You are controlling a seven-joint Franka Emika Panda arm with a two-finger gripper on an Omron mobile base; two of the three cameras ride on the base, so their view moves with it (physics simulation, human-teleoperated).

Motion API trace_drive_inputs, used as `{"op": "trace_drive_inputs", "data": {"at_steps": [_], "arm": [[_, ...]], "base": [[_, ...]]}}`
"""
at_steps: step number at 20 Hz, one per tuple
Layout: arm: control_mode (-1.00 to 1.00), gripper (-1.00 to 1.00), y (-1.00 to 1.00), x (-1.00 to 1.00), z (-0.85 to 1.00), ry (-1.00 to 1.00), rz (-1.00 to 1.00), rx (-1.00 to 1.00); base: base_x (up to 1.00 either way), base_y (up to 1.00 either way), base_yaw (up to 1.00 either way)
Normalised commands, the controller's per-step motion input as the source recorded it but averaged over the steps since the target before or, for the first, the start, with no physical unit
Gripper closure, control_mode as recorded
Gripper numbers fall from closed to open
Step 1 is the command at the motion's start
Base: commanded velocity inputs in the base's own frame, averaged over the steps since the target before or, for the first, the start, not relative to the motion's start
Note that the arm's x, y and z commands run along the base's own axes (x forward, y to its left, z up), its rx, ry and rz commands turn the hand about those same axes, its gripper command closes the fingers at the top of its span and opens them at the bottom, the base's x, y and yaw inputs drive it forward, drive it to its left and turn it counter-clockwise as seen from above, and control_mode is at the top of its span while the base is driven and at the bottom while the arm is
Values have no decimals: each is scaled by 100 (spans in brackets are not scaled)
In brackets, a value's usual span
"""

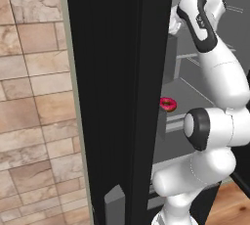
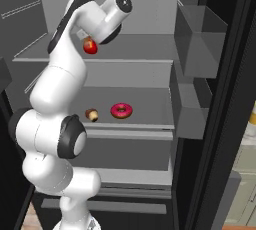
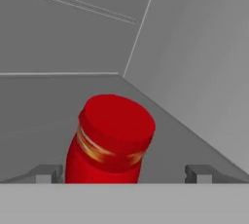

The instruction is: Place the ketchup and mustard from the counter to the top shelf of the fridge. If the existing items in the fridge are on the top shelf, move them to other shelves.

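Note:
The ketchup is a squat red bottle with a red cap, standing on the top shelf of the fridge, near its left side. In the hand view the ketchup sits between the two fingertips of my gripper. The gripper is open; the left tip is close to the bottle and the right tip stands well apart from it. A pink donut and a small brown cupcake lie on the lower shelf. The mustard is partly in view on the counter at the right.
Grey door bins hang on the open door at the right. The donut also peeks past the fridge's black side wall. A brick wall stands left of the fridge. My white arm reaches up into the top compartment.

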Motion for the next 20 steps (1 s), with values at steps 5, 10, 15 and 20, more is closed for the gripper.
{"op": "trace_drive_inputs", "data": {"at_steps": [5,10,15,20], "arm": [[-100,-100,-31,-31,2,0,-2,1],[-100,-100,-25,-75,4,-8,-3,1],[-100,-100,-2,-100,1,-17,0,0],[-100,-100,0,-100,-5,-12,0,0]], "base": [[0,0,0],[0,0,0],[0,0,0],[0,0,0]]}}
